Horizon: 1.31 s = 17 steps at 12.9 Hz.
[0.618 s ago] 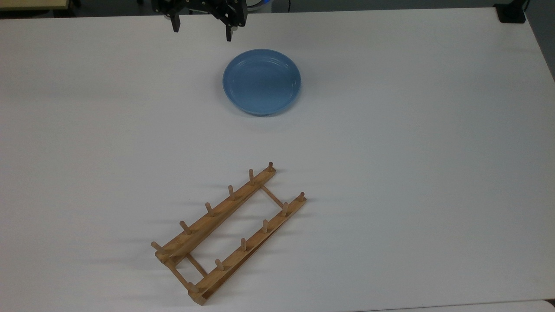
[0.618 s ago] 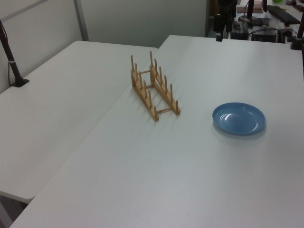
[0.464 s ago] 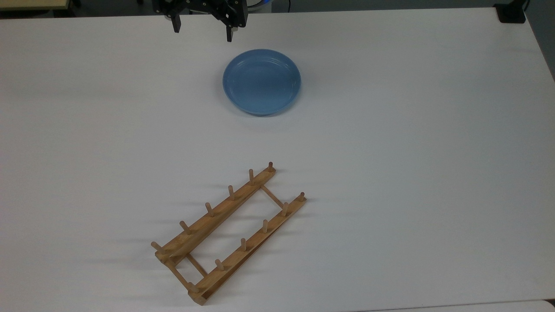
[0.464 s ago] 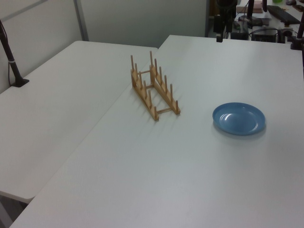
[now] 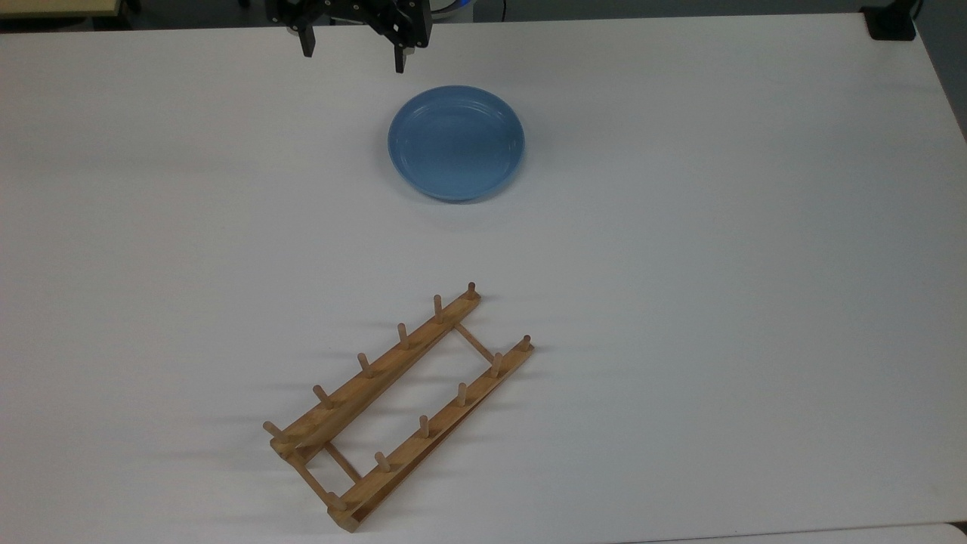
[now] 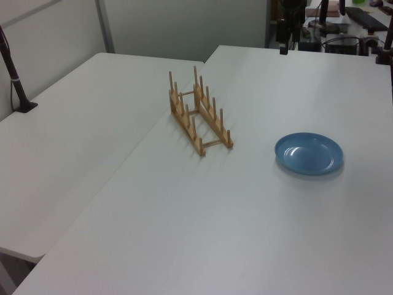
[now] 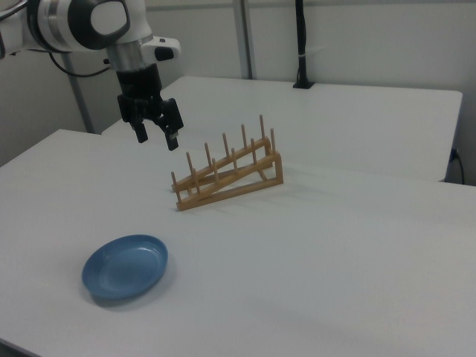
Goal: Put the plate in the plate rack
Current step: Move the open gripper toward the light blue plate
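1. In the top view the gripper (image 5: 353, 57) is cut off by the top edge (its two finger ends hang into frame).
2. In the left view the gripper (image 6: 282, 44) is too small to make out.
3. In the right view the arm (image 7: 82, 22) runs off the right view's left edge.

White-and-grey arm (image 7: 82, 22), black two-finger gripper (image 7: 156, 136).

A white table (image 5: 718, 249) is seen carrying two things. A light-blue plate (image 5: 456, 143) is laid flat on it, toward the top view's upper middle. A wooden plate rack (image 5: 398, 404) is set well apart from the plate, lower in the top view, with its pegs upright.
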Each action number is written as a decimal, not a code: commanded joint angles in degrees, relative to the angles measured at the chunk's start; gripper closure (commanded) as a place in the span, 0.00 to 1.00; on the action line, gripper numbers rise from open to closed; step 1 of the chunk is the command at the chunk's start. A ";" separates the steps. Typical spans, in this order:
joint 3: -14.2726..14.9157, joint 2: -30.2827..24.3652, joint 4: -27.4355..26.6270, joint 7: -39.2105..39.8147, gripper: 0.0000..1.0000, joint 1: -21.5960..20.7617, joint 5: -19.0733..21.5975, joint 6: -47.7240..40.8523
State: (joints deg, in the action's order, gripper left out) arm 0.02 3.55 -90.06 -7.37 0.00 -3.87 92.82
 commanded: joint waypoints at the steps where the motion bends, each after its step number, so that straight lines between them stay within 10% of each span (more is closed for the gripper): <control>1: 0.06 -1.17 -1.17 -0.80 0.00 -0.09 0.89 0.69; 10: 0.06 -1.00 -1.43 1.38 0.00 0.09 0.97 0.78; 17: 0.06 0.41 -7.93 26.59 0.00 -0.09 0.89 1.48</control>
State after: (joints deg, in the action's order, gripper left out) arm -0.06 4.12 -93.99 11.55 0.13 -3.87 92.83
